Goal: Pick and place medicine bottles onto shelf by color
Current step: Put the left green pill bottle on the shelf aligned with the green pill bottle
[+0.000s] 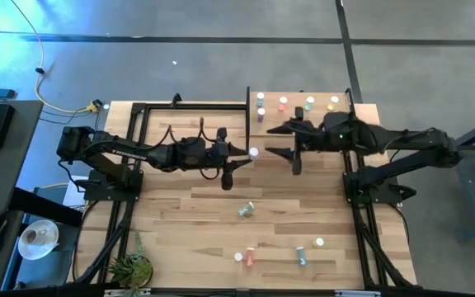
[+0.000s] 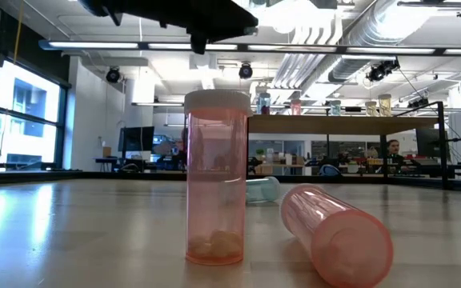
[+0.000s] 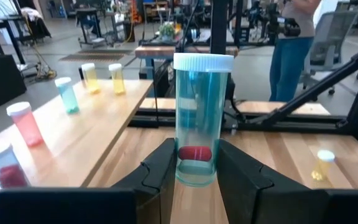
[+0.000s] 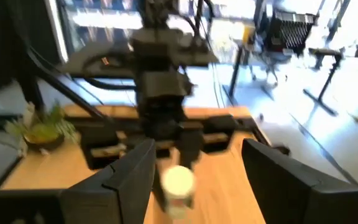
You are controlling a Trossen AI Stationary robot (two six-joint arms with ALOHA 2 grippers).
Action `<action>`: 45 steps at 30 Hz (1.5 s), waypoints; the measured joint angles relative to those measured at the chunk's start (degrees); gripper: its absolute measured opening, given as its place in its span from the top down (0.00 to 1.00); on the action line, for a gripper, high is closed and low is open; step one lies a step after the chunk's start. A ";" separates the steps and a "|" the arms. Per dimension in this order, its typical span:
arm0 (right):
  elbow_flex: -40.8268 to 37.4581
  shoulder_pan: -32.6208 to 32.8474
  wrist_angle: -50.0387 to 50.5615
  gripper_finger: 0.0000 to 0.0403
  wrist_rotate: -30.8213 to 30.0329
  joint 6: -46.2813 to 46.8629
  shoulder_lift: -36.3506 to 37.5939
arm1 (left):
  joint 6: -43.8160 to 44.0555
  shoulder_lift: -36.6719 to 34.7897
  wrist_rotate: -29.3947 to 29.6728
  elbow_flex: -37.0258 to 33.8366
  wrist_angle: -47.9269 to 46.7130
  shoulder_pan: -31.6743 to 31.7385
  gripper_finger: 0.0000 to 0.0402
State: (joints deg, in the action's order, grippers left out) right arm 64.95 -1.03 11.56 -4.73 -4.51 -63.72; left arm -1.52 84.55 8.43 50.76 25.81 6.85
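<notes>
The step in hand looks like the carrying of one bottle to the shelf. The left gripper [image 3: 194, 165] is holding a clear teal plastic medicine bottle with a white cap [image 3: 202, 118], its two dark fingers closing narrow on the lower part of the body. A red capsule is lying inside the bottle. This bottle is hanging just beside the near left corner of the raised light-wood shelf with black metal posts [image 1: 365, 109]. The right gripper [image 1: 270, 140] is approaching the held bottle in front of the shelf, facing the left gripper, with its fingers standing wide and holding nothing. On the shelf, a row of small bottles is standing: two yellow ones [image 3: 101, 77], one teal bottle [image 3: 67, 94], one red bottle [image 3: 25, 124] and two blue-grey bottles [image 3: 2, 165]. I am judging that the next move is calling for handing the held bottle over to the right gripper. The free room on the shelf is looking narrow, so the neighbours could be knocked down. The black post at the shelf corner and the wide right fingers are also standing close to the path. Well apart from the shelf, five more bottles are waiting on the big wooden table [image 1: 180, 247], among them a teal one lying on its side [image 1: 246, 210].
</notes>
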 joint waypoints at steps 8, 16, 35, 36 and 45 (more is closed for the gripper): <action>9.54 -4.46 16.24 0.44 7.75 -0.69 -6.57 | 1.31 0.00 -0.04 0.00 -2.82 0.00 0.78; 10.05 -5.09 17.02 0.44 13.15 -4.67 -12.21 | 1.33 0.00 -0.04 0.00 -5.00 -0.02 0.78; 10.05 -5.03 14.41 0.55 14.61 -4.41 -16.60 | 1.33 0.00 1.29 0.00 -5.06 -0.04 0.78; 10.05 -5.03 14.41 0.58 14.46 -4.42 -16.60 | 1.31 0.00 1.29 0.00 -5.06 0.00 0.78; 10.05 -5.06 14.31 0.72 14.40 -4.50 -16.60 | 1.33 0.00 1.33 0.00 -5.04 -0.01 0.76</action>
State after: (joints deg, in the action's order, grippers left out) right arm 75.00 -6.09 25.87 9.67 -9.02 -80.31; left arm -0.19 84.55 9.76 50.76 20.78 6.84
